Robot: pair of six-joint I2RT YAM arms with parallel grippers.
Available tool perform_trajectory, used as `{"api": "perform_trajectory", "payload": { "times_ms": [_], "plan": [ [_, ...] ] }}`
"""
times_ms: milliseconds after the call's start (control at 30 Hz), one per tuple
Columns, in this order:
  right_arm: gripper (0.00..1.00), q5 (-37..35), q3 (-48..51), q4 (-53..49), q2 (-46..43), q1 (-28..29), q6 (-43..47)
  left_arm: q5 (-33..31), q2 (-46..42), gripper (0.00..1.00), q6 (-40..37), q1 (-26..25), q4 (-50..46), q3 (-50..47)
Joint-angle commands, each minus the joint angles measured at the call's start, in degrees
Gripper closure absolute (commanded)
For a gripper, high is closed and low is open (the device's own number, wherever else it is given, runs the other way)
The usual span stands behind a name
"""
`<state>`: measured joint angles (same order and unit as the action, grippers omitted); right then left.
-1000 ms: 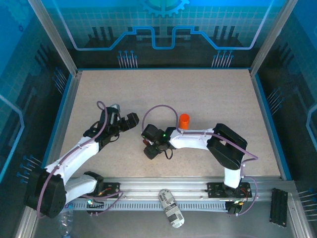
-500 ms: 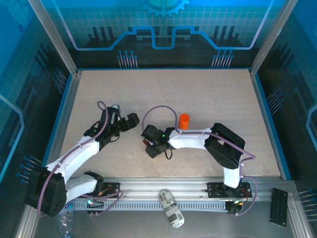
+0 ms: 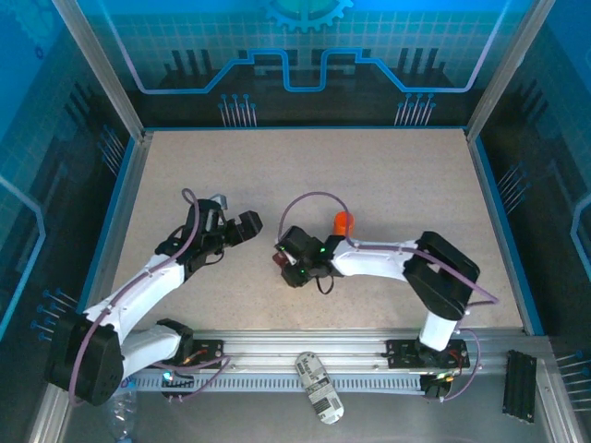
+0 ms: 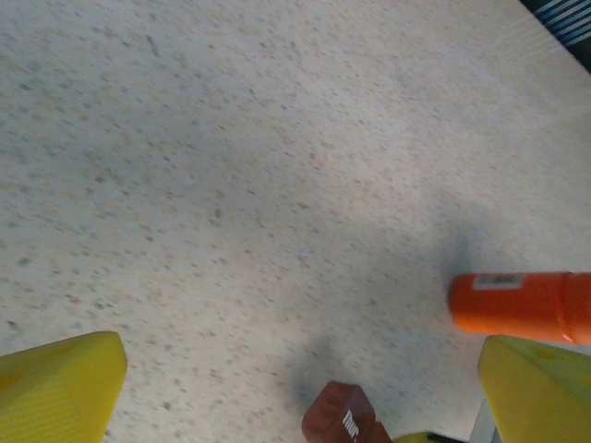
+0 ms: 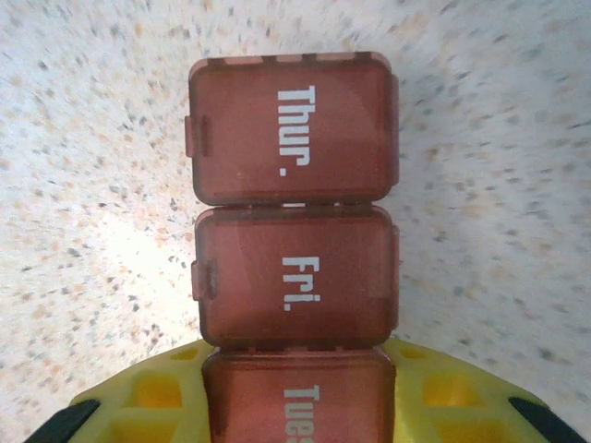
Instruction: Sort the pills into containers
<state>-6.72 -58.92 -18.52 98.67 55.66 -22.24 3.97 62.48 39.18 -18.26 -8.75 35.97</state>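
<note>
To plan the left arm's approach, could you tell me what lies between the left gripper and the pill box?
In the top view the stretch of table between the left gripper and the pill box is bare.

One overhead, two wrist close-ups
Top camera overlooks the table; both wrist cameras look down close, sharing the maroon box.

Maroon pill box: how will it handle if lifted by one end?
Likely stiff and light: the pill box looks like thin hard plastic. Seams show between its cells, so it might flex or split there. The right gripper clamps the "Tues" cell, so the rest overhangs; the smooth lids could slip or pop under squeeze.
</note>
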Motion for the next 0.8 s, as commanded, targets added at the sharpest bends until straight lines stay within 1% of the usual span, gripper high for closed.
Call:
{"api": "perform_trajectory", "payload": {
  "times_ms": [0,67,133,233,300,367,533,767],
  "plan": [
    [0.7,2.12,1.33,0.93,-6.81,-1.8,-1.43,10.17,-2.99,0.01,5.34,0.33,1.15,1.93],
    [0.71,2.83,1.89,0.21,-9.85,-2.93,-1.73,15.6,-4.14,0.01,9.53,0.33,4.65,1.08],
    [0.7,3.58,2.13,-0.18,-12.44,-4.06,-2.07,19.36,-5.02,0.01,14.66,0.29,9.7,-0.52],
    [0.7,4.9,1.98,-0.26,-15.08,-5.53,-2.64,22.01,-5.39,0.02,22.82,-0.25,18.79,-3.35],
    [0.7,5.31,1.42,-0.37,-15.77,-6.15,-2.82,22.14,-5.1,0.02,25.98,-1.41,22.35,-4.01],
    [0.7,5.23,0.65,-0.49,-15.84,-6.27,-2.85,21.68,-4.61,0.02,27.22,-3.24,24.14,-3.57],
    [0.7,5.4,-0.65,-0.09,-14.89,-6.49,-3.09,19.38,-3.6,0.03,27.14,-7.08,24.22,-2.56],
    [0.7,5.85,-1.12,0.61,-14.78,-6.42,-3.52,17.19,-2.72,0.02,27.25,-9.09,24.38,-3.33]
  ]
}}
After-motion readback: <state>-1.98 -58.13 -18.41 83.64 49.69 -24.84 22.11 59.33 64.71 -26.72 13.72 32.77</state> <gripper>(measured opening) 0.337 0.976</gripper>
